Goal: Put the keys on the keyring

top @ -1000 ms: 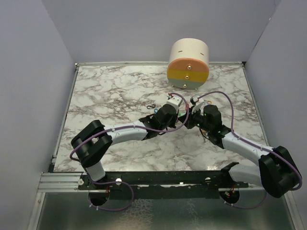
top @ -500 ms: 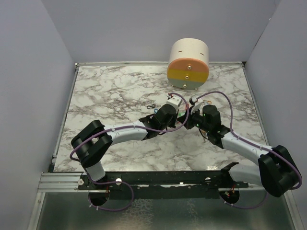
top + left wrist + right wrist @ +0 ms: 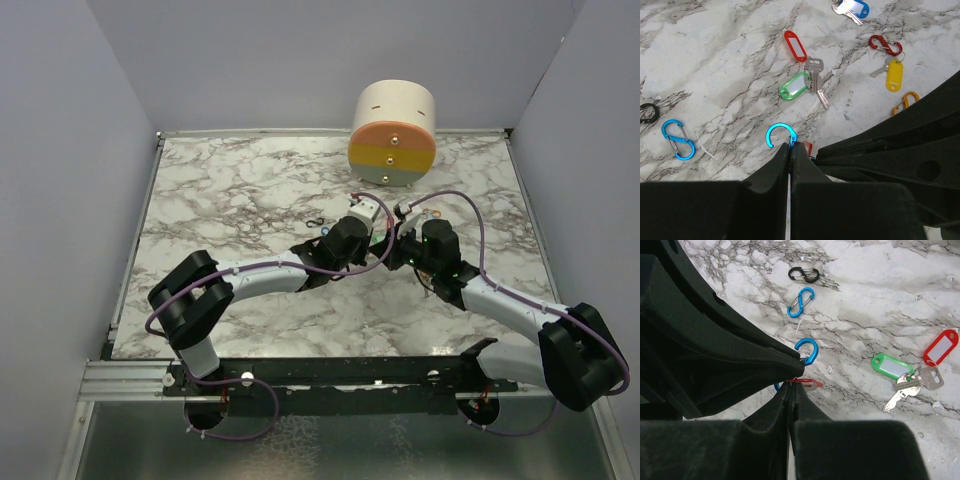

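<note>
Left wrist view gives you the left gripper [image 3: 790, 147] pressed together on the middle of the open blue metal S-shaped keyring [image 3: 775, 133], over the white marble tabletop [image 3: 715, 60]. Right wrist view has the right gripper [image 3: 790, 388] likewise closed, seemingly pinching a tiny red-headed key [image 3: 804, 383] just beside that ring, though the piece is too small for you to be sure. A pair of silver keys [image 3: 815, 67] lies loose nearby, joined to red and green plastic tags [image 3: 794, 86]. Expect every key to be light, stiff and slick; thin metal is likely to pivot or slip in a weak pinch. Take a key by its flat head and leave its hole free; hold the ring well away from its gap so the opening stays clear for threading.
</note>
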You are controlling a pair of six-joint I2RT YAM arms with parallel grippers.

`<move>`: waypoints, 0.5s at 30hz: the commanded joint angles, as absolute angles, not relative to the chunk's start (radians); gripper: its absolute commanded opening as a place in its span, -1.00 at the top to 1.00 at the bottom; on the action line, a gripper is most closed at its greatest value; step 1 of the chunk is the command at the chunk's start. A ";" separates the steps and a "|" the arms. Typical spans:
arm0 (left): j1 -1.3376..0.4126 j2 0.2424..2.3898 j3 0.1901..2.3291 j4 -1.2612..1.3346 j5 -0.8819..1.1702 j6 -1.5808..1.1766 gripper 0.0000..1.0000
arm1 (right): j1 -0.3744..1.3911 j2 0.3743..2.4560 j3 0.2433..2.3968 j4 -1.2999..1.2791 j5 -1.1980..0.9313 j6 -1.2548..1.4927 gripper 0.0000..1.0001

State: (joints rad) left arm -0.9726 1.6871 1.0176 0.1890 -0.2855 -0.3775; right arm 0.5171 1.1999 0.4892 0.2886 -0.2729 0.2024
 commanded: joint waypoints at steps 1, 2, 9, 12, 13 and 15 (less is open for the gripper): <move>-0.979 1.690 1.052 0.198 -0.313 -0.368 1.00 | 0.526 1.202 0.518 0.283 -0.291 0.184 0.98; -0.979 1.692 1.055 0.197 -0.313 -0.368 1.00 | 0.526 1.202 0.517 0.282 -0.291 0.185 0.98; -0.977 1.695 1.059 0.194 -0.341 -0.373 1.00 | 0.529 1.198 0.518 0.275 -0.295 0.185 0.98; -0.976 1.695 1.062 0.192 -0.350 -0.374 1.00 | 0.529 1.194 0.517 0.270 -0.293 0.185 0.99; -0.976 1.695 1.063 0.191 -0.351 -0.374 1.00 | 0.529 1.191 0.516 0.269 -0.293 0.186 0.99; -0.976 1.695 1.065 0.190 -0.351 -0.376 1.00 | 0.529 1.187 0.515 0.269 -0.293 0.185 0.99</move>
State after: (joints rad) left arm -0.9730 1.6871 1.0264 0.1829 -0.3119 -0.3752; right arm 0.5228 1.1999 0.4896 0.2878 -0.2752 0.2024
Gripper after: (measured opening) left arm 0.021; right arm 0.009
